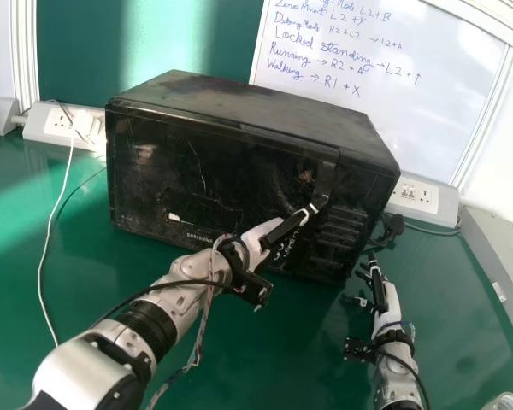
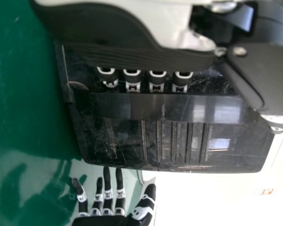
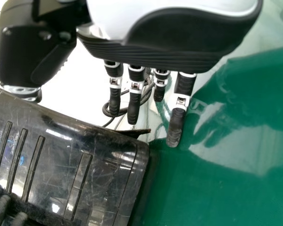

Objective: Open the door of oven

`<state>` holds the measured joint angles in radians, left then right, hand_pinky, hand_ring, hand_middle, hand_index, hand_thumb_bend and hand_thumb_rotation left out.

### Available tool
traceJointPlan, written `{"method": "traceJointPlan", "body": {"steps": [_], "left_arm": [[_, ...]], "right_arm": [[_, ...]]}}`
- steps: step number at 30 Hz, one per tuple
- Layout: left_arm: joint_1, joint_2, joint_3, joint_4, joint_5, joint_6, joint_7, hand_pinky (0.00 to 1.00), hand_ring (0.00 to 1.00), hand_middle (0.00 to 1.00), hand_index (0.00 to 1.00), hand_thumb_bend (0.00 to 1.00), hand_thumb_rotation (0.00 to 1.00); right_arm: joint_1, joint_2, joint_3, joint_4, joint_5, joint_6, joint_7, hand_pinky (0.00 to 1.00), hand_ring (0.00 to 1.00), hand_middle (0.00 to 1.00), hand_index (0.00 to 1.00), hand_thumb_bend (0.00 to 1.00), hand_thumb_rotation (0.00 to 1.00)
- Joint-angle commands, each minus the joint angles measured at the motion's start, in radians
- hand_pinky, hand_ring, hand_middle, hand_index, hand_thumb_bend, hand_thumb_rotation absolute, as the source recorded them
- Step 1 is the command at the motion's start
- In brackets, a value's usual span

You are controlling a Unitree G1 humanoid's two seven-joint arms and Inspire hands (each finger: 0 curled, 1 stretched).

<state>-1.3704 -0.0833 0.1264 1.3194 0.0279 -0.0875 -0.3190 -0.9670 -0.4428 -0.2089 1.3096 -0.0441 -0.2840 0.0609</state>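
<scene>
Find black oven (image 1: 231, 101) on green tabletop (image 1: 47, 226), twd far edge, w/ door (image 1: 192, 166) closed AFAICT. See left hand (image 1: 284, 229) at door handle (image 1: 327, 175), extended & released, not clenched round anything; tips out of sight at bar, poss. tucked behind it, so can't tell how deep. Note right hand (image 1: 383, 295) over right part of tabletop, near oven's front corner, likewise released, fingers extended, holding nothing. Judge step in hand as getting purchase on handle, prob. just pre-pull. To do it well: seat tips fully behind bar, bend slightly to hook, then draw back twd near edge of tabletop, slow & steady, w/ slight arc twd left edge to match prob. hinge side. Avoid straight yank: could slip off bar or drag whole oven fwd. If sliding, brace oven body w/ right hand, clear of door swing & control panel (image 1: 338, 232).
</scene>
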Motion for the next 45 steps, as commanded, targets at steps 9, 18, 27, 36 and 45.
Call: {"method": "traceJointPlan", "body": {"steps": [9, 18, 27, 36, 45], "left_arm": [[-0.027, -0.045, 0.033, 0.009, -0.032, 0.01, -0.049, 0.8, 0.76, 0.88, 0.99, 1.0, 0.95], [-0.029, -0.055, 0.077, 0.008, -0.078, 0.033, -0.072, 0.66, 0.67, 0.82, 0.96, 1.0, 0.93], [-0.021, -0.051, 0.094, 0.011, -0.092, 0.034, -0.123, 0.49, 0.53, 0.65, 0.81, 1.0, 0.92], [-0.015, -0.051, 0.103, 0.012, -0.097, 0.03, -0.144, 0.34, 0.43, 0.54, 0.75, 1.0, 0.9], [0.001, -0.051, 0.098, 0.012, -0.092, 0.011, -0.171, 0.17, 0.24, 0.37, 0.64, 1.0, 0.9]], "right_arm": [[0.02, 0.022, 0.005, 0.02, -0.005, 0.029, 0.006, 0.56, 0.7, 0.82, 0.85, 0.84, 0.92], [0.018, 0.026, 0.0, 0.019, 0.0, 0.03, 0.005, 0.56, 0.7, 0.82, 0.85, 0.84, 0.9], [0.019, 0.024, 0.006, 0.019, -0.007, 0.027, 0.006, 0.56, 0.69, 0.83, 0.85, 0.82, 0.93], [0.017, 0.024, 0.003, 0.018, -0.002, 0.03, 0.009, 0.56, 0.69, 0.83, 0.85, 0.82, 0.91], [0.018, 0.024, 0.008, 0.019, -0.008, 0.024, 0.002, 0.55, 0.69, 0.82, 0.84, 0.85, 0.94]]}}
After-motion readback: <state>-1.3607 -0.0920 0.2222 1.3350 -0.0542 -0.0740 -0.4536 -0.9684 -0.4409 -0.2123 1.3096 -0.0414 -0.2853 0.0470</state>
